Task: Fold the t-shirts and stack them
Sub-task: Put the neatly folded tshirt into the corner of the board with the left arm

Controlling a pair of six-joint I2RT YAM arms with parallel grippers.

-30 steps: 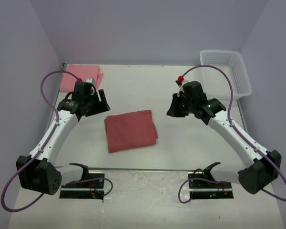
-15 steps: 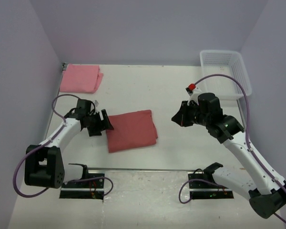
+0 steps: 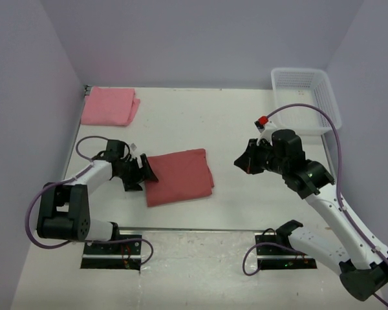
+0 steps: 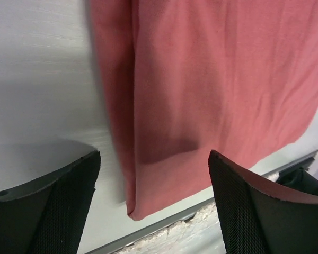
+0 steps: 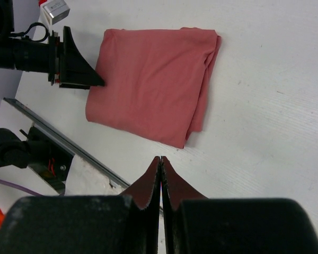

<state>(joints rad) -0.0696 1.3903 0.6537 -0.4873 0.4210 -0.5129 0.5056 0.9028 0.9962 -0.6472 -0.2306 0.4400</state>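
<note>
The brick-red t-shirt [image 3: 178, 176] lies folded in the middle of the table. A pink t-shirt [image 3: 110, 106] lies folded at the far left corner. My left gripper [image 3: 144, 175] is low at the red shirt's left edge and stands open. In the left wrist view the red shirt [image 4: 212, 79] fills the top, and its near corner lies between the open fingertips of the left gripper [image 4: 153, 203]. My right gripper [image 3: 244, 161] hovers to the right of the red shirt, shut on nothing. The right wrist view shows the right gripper [image 5: 160, 159] short of the red shirt [image 5: 153, 79].
A white lattice basket [image 3: 332, 97] stands at the far right corner. A metal rail [image 3: 200, 228] runs along the table's near edge, with the arm mounts in front of it. Walls close in the left, back and right sides.
My left gripper came away from beside the pink shirt and dropped toward the near side, to the red shirt's left edge. The right arm rose and swung a little; its gripper stayed shut.
</note>
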